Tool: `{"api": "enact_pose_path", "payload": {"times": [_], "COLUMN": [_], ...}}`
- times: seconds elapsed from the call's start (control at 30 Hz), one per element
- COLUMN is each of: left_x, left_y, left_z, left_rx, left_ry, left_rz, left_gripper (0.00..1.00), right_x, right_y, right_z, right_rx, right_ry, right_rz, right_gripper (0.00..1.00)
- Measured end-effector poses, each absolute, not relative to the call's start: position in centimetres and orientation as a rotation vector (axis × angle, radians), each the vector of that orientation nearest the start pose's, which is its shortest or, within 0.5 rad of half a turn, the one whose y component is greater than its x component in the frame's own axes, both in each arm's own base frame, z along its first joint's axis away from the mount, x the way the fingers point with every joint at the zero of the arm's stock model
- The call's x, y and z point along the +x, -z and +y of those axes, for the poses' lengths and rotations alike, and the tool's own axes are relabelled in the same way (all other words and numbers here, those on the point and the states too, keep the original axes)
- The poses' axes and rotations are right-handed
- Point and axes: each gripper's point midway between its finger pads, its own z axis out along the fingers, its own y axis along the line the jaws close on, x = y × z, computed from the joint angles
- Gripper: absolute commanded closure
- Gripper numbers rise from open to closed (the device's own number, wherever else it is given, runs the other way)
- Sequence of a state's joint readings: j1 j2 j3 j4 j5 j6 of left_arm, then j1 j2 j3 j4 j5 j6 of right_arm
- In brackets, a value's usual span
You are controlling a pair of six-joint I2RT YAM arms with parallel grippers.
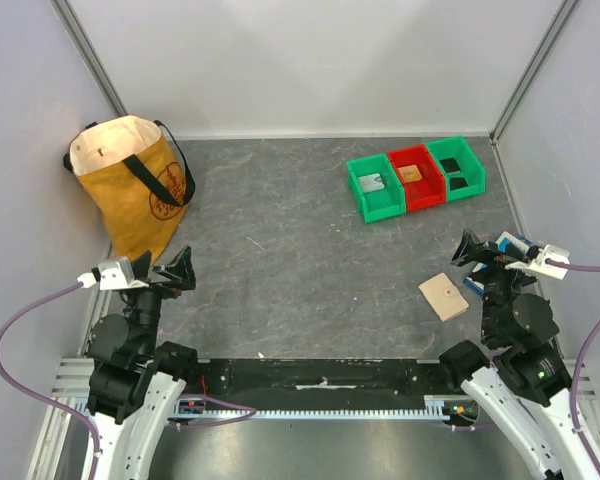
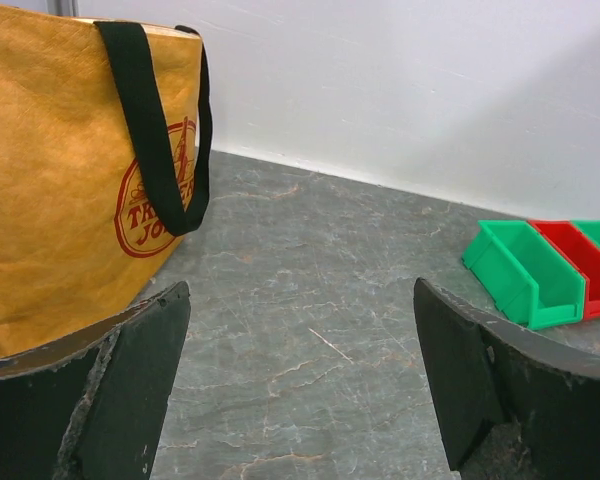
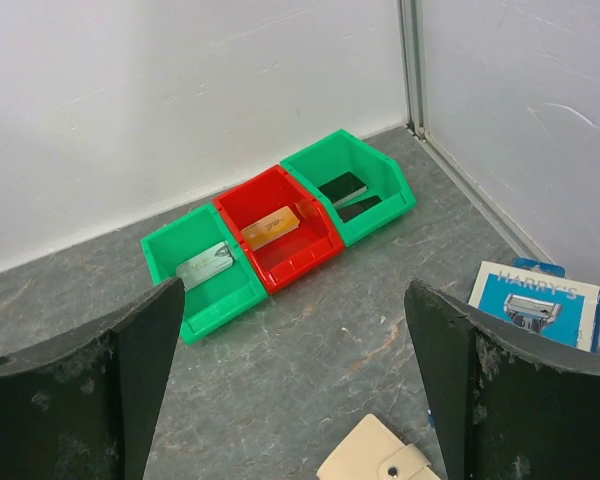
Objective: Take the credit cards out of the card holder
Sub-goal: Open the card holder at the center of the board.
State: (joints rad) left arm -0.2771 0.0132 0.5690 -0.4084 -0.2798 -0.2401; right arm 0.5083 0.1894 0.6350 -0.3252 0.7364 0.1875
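The tan card holder (image 1: 445,296) lies folded shut on the grey table, its snap tab (image 3: 408,466) showing at the bottom of the right wrist view. My right gripper (image 1: 464,252) (image 3: 295,300) hovers open just behind and above it, empty. Four credit cards lie in bins at the far right: a silver card (image 3: 204,266), an orange card (image 3: 271,227) and two black cards (image 3: 342,187). My left gripper (image 1: 183,270) (image 2: 302,300) hangs open over bare table on the left, far from the holder.
A green bin (image 1: 374,187), a red bin (image 1: 416,177) and another green bin (image 1: 456,168) stand side by side at the back right. A blue-and-white packet (image 3: 540,303) lies by the right wall. A yellow tote bag (image 1: 130,185) stands at the far left.
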Motion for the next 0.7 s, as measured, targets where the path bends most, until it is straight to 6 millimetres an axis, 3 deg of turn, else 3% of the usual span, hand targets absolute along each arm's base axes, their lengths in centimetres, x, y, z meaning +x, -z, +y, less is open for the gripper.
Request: {"api": "enact_pose_path", "payload": {"times": [0.27, 0.4, 0.57, 0.7], "left_x": [18.5, 18.5, 18.5, 18.5], "left_y": [-29.3, -29.3, -29.3, -29.2], "left_z": [-1.1, -1.1, -1.4, -1.6], "left_rx": [-0.209, -0.21, -0.194, -0.186], "left_ry": [0.223, 0.222, 0.236, 0.242], "left_rz": [1.417, 1.418, 1.421, 1.425], "left_gripper": [0.02, 0.02, 0.02, 0.02], "right_x": [21.1, 22.7, 24.7, 25.1], "right_y": [-29.7, -28.3, -24.0, -19.4], "right_z": [-0.9, 0.9, 4.5, 5.6], "right_rx": [0.38, 0.353, 0.312, 0.336], "right_ry": [-0.026, -0.039, -0.1, -0.065], "right_rz": [1.501, 1.608, 1.827, 2.016], "right_gripper": [0.02, 0.02, 0.02, 0.02]}}
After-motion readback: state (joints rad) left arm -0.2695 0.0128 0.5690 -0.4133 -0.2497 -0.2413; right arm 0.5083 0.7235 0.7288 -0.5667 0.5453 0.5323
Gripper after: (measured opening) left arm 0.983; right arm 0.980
